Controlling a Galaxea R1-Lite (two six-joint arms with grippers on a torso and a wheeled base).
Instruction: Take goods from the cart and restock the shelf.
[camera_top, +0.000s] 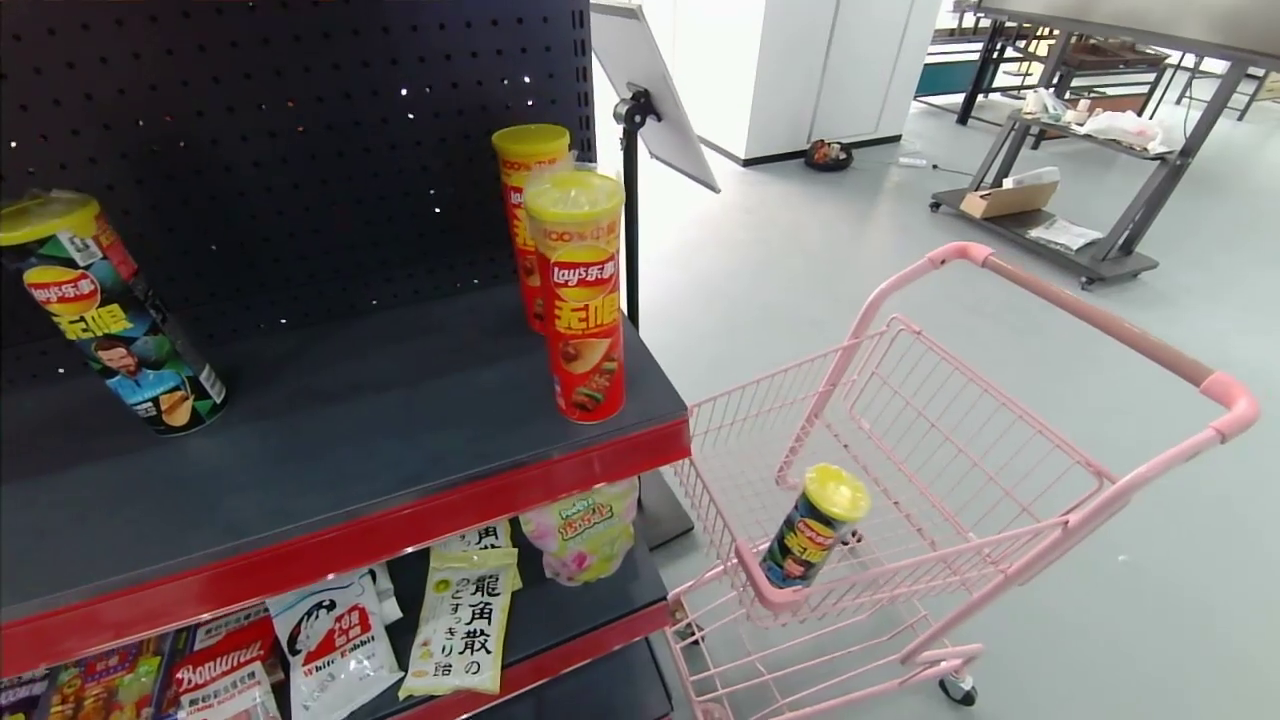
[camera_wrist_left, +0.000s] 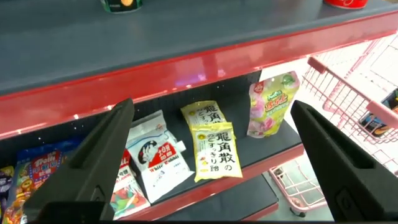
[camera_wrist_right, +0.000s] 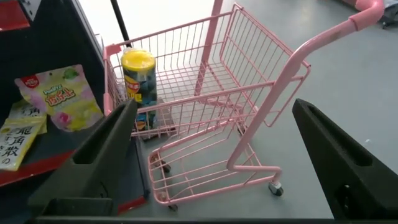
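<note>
While both arms hang short of the goods, the left pincer (camera_wrist_left: 212, 104) is released, its black fingers spread wide before the lower shelf's packets: a white one (camera_wrist_left: 155, 155), two yellow-and-white ones with dark vertical characters (camera_wrist_left: 214, 152) and a pink-green bag (camera_wrist_left: 270, 106). The right pincer (camera_wrist_right: 214, 102) is likewise released, facing the pink wire cart (camera_wrist_right: 298, 62). A dark printed chip can with a yellow lid (camera_wrist_right: 138, 78) stands tilted in the cart basket, ahead of this pincer, apart from it and nearer one finger. Above the left pincer, the grey red-edged shelf (camera_top: 350, 430) carries two red yellow-lidded cans (camera_top: 578, 300) with bold yellow lettering and one dark can (camera_top: 110, 320)
</note>
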